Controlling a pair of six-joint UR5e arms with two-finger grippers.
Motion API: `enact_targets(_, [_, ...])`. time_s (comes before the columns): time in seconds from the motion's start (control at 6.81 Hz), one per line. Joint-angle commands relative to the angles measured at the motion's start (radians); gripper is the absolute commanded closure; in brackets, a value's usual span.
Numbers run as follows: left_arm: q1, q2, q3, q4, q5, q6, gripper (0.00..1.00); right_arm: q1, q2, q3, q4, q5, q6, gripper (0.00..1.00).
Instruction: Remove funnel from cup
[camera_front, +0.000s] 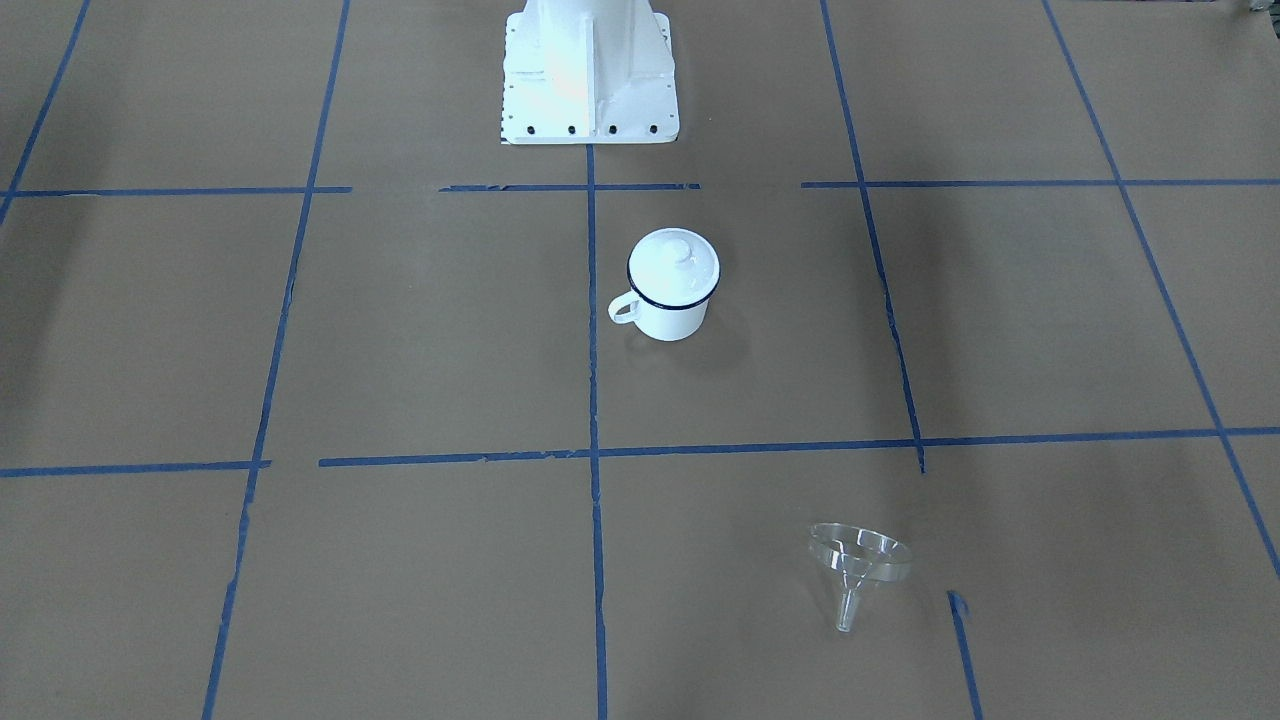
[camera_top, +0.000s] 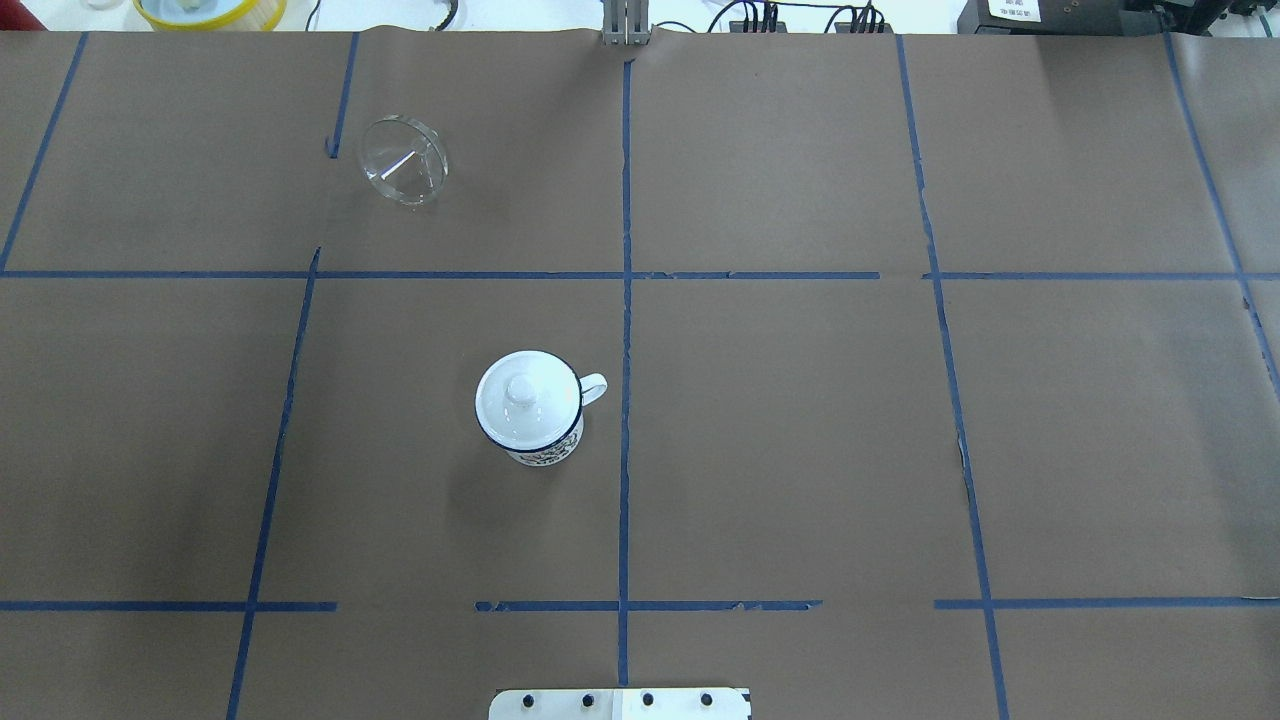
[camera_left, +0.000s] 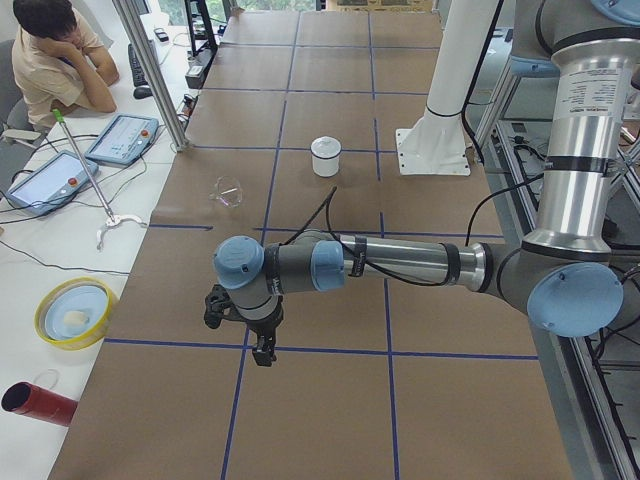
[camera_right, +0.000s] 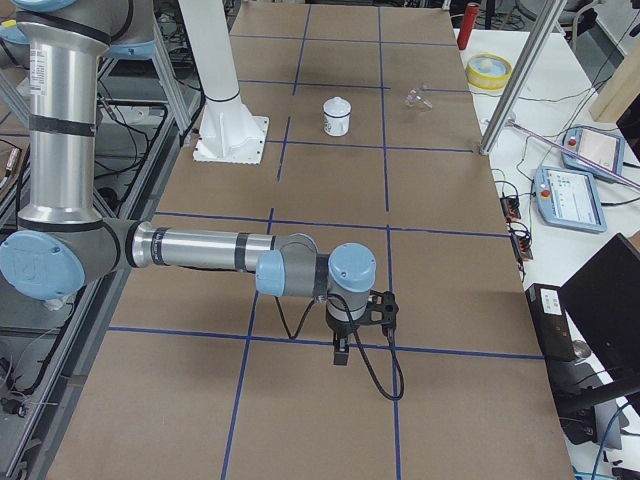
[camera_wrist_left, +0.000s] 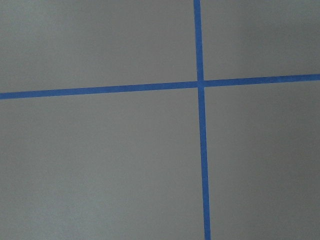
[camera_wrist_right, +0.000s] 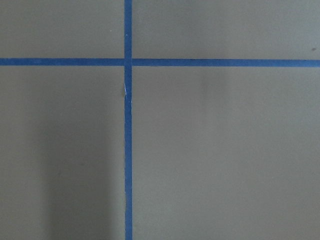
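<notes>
The clear funnel (camera_front: 858, 565) lies on its side on the brown table, apart from the cup; it also shows in the overhead view (camera_top: 403, 160) and the left side view (camera_left: 228, 191). The white cup (camera_front: 668, 308) with a dark blue rim stands upright near the table's middle, with a white knobbed lid (camera_top: 528, 398) on it. My left gripper (camera_left: 262, 352) hangs over bare table far from both, and it is open. My right gripper (camera_right: 340, 352) hangs over bare table at the other end, and it is open too. Both wrist views show only paper and blue tape.
The white robot base (camera_front: 590, 80) stands behind the cup. A yellow bowl (camera_left: 75, 312), a red cylinder (camera_left: 35, 400) and tablets (camera_left: 120, 138) lie on the side bench, where a person (camera_left: 55, 50) sits. Metal posts (camera_left: 150, 70) stand at the table's edge.
</notes>
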Motion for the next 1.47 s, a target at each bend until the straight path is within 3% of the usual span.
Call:
enact_targets(0.0, [0.001, 0.0, -0.006, -0.004, -0.001, 0.012, 0.0, 0.0, 0.0, -0.001, 0.0, 0.0, 0.0, 0.0])
enact_targets(0.29, [0.005, -0.004, -0.005, 0.001, 0.048, -0.002, 0.0, 0.0, 0.0, 0.0, 0.0, 0.0, 0.0, 0.0])
enact_targets(1.32, [0.004, -0.002, -0.006, 0.003, 0.041, -0.002, 0.0, 0.0, 0.0, -0.001, 0.0, 0.0, 0.0, 0.0])
